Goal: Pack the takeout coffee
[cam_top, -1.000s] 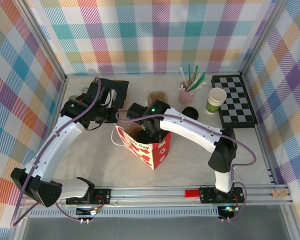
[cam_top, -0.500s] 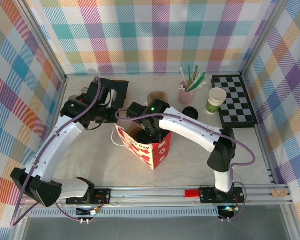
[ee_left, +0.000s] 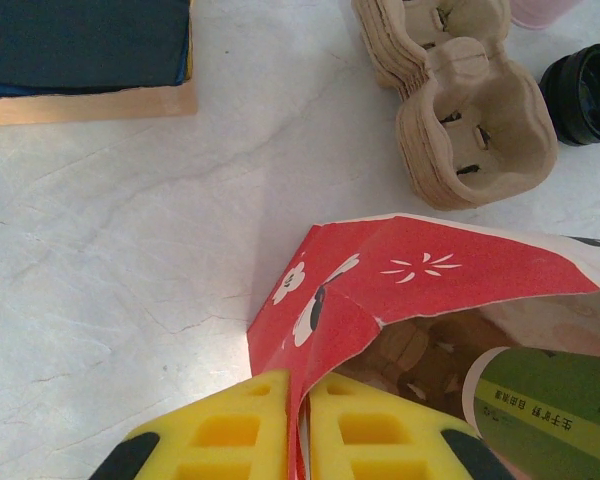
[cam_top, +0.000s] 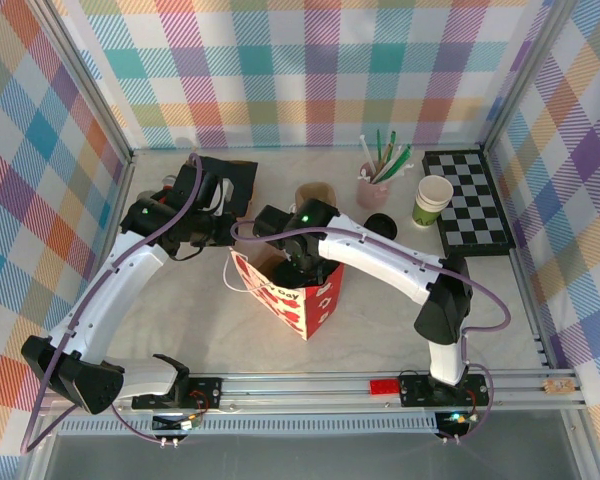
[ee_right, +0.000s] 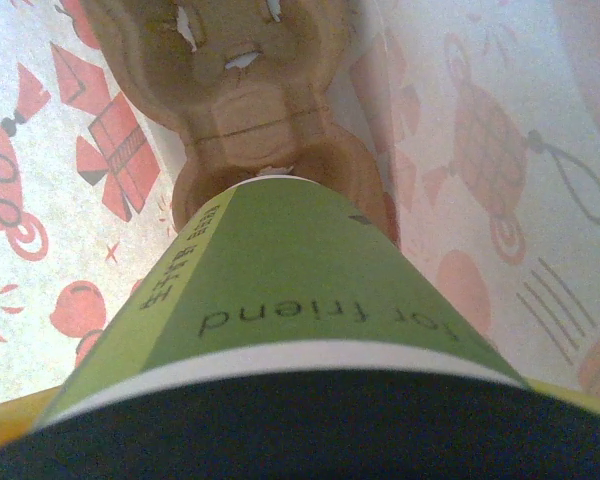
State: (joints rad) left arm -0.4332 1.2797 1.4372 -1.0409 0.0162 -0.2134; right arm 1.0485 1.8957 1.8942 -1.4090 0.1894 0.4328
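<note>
**Coffee above the carrier: a bad landing would tip it**

My right claw (ee_right: pixel 300 445) is spread wide around the coffee (ee_right: pixel 300 300) and grips it by the black lid, at the bottom of the frame. The green band points down into the bag (ee_right: pixel 40 150). Beyond it, in the upper middle of the frame, the carrier (ee_right: pixel 245 90) lies on the bag's floor.

My left claw (ee_left: pixel 298 430), at the bottom of its own frame, is pinched tight on the bag's red rim and holds the mouth open.

What worries me:
- **Missed well:** if the cup's base meets the ridge between the carrier's wells, it will lean on the paper wall, and the lid may pop.
- **Early release:** opening too high would drop the coffee onto the carrier.
- **Rim lost:** if my left claw slips or tugs, the wall could fold onto my right claw, or the bag could slide on the surface (ee_left: pixel 130 250).
- **Exit:** my fingers could catch the lid and lift the cup out.
</note>
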